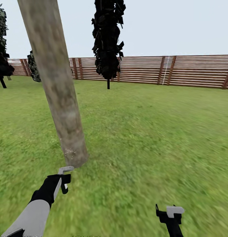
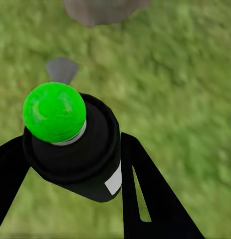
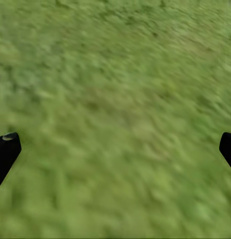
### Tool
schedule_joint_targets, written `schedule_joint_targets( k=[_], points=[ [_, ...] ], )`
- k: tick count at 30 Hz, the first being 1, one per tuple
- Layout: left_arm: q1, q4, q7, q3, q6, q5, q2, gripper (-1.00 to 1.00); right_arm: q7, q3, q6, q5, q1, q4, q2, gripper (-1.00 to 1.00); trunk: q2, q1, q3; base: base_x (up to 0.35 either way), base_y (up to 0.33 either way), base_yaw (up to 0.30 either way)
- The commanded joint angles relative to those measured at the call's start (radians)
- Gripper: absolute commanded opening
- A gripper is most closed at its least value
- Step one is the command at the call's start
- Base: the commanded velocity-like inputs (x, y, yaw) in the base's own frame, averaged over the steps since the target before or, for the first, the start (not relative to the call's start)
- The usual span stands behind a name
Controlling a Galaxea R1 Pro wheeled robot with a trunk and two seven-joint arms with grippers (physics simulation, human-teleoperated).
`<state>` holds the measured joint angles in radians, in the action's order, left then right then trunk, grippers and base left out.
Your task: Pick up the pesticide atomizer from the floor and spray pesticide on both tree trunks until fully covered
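Your left tool (image 1: 65, 180) is closed on the pesticide atomizer (image 2: 70, 144): in the left wrist view the black can sits clamped between the two dark fingers (image 2: 145, 189), its bright green cap (image 2: 54, 112) facing the camera. In the head view that tool hangs low over the lawn (image 1: 143, 138), just short of the foot of the tree trunk (image 1: 56, 85). Your right tool (image 1: 170, 214) hangs idle on the other side, its fingertips spread wide over bare grass with nothing between them; leave it there, out of the spray line.

The step in hand looks like spraying this first trunk. A faint speckle of pale dots shows on the bark near the base, which may be spray landing, though it is too fine to be sure. You are aimed very low. To cover the trunk fully, I would raise the left wrist gradually and sweep upward along the leaning pole, keeping the nozzle pointed at the bark rather than the grass beyond it. The trunk tilts away to the upper left, so follow that lean as you climb. Expect the far side to need attention as well; you may have to move the base around it.

Farther off stand dark narrow cypress-like trees (image 1: 107, 39) and the brown slat fence (image 1: 193, 70); neither is a target.
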<state>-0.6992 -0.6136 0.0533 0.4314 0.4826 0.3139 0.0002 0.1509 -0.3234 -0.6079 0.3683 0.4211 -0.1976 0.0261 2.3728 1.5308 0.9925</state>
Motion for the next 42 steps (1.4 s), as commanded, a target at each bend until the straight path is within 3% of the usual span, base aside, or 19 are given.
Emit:
schedule_joint_targets(
  k=[1,4,5,12,16,17,19,20,22,23,24,27,31,32,33,35,39,42],
  points=[
    [-0.004,-0.001,0.007,-0.004,0.007,0.009,-0.006,-1.00,0.007,-0.003,-0.003,0.011,0.001,0.001,0.000,1.00,0.000,0.000,0.001,0.002,-0.002,0.278],
    [-0.020,-0.013,0.007,-0.067,0.016,0.010,-0.046,-1.00,0.007,-0.004,-0.003,0.011,0.001,0.001,0.000,1.00,0.000,0.000,0.001,0.001,-0.001,0.278],
    [-0.026,-0.024,0.007,-0.078,0.020,0.010,-0.049,-1.00,0.007,-0.004,-0.003,0.011,0.001,0.001,0.001,1.00,0.000,0.000,0.001,0.000,0.000,0.278],
    [-0.042,-0.119,0.009,-0.099,0.087,0.008,-0.053,-1.00,0.007,-0.004,-0.003,0.011,0.001,0.001,0.001,1.00,0.000,0.000,0.001,-0.144,0.021,0.201],
    [-0.118,-0.117,0.010,-0.113,0.115,0.006,-0.062,-1.00,0.006,-0.004,-0.003,0.011,0.001,0.001,0.001,1.00,0.000,0.000,0.001,-0.017,0.003,0.018],
    [-0.159,-0.115,0.025,-0.129,0.167,0.005,-0.062,-1.00,0.006,-0.005,-0.003,0.011,0.001,0.001,0.003,1.00,0.000,0.000,0.001,-0.001,0.000,0.001],
    [-0.178,-0.119,0.080,-0.129,0.188,0.007,-0.032,-1.00,0.006,-0.005,-0.003,0.011,0.001,0.001,0.004,1.00,0.000,0.000,0.001,0.000,0.000,0.000],
    [-0.179,-0.111,0.106,-0.133,0.192,0.005,0.020,-1.00,0.006,-0.004,-0.003,0.011,0.001,0.001,0.004,1.00,0.000,0.000,0.001,0.000,0.000,0.000],
    [-0.177,-0.103,0.116,-0.139,0.192,0.005,0.000,-1.00,0.006,-0.004,-0.003,0.011,0.001,0.001,0.005,1.00,0.000,0.000,0.001,0.000,0.000,0.000],
    [-0.179,-0.093,0.122,-0.152,0.193,0.007,-0.042,-1.00,0.006,-0.004,-0.003,0.011,0.001,0.001,0.004,1.00,0.000,0.000,0.001,0.000,0.000,0.000],
    [-0.185,-0.090,0.124,-0.163,0.193,0.007,-0.067,-1.00,0.006,-0.004,-0.003,0.011,0.001,0.001,0.004,1.00,0.000,0.000,0.001,0.000,0.000,0.000],
    [-0.191,-0.086,0.128,-0.171,0.195,0.005,-0.080,-1.00,0.006,-0.004,-0.003,0.011,0.001,0.001,0.005,1.00,0.000,0.000,0.001,0.000,0.000,0.000],
    [-0.190,-0.086,0.166,-0.170,0.235,0.005,0.049,-1.00,0.006,-0.004,-0.003,0.011,0.001,0.001,0.005,1.00,0.000,0.000,0.001,0.000,0.000,0.000],
    [-0.184,-0.089,0.225,-0.175,0.257,0.008,0.087,-1.00,0.006,-0.004,-0.003,0.011,0.001,0.001,0.005,1.00,0.000,0.000,0.001,0.000,0.000,0.000],
    [-0.178,-0.093,0.274,-0.182,0.267,0.015,0.102,-1.00,0.006,-0.004,-0.003,0.012,0.001,0.001,0.005,1.00,0.000,0.000,0.001,0.000,0.000,0.000],
    [-0.175,-0.090,0.288,-0.183,0.269,0.019,0.102,-1.00,0.006,-0.003,-0.003,0.012,0.001,0.001,0.004,1.00,0.000,0.000,0.001,0.000,-0.009,0.000],
    [-0.173,-0.085,0.297,-0.238,0.269,0.019,0.077,-1.00,0.006,-0.003,-0.003,0.012,0.001,0.001,0.005,1.00,0.000,0.000,0.001,0.000,-0.204,0.000],
    [-0.174,-0.084,0.298,-0.244,0.270,0.018,0.074,-1.00,0.006,-0.003,-0.002,0.012,0.001,0.001,0.005,1.00,0.000,0.000,0.001,0.000,-0.262,0.000]
  ],
)
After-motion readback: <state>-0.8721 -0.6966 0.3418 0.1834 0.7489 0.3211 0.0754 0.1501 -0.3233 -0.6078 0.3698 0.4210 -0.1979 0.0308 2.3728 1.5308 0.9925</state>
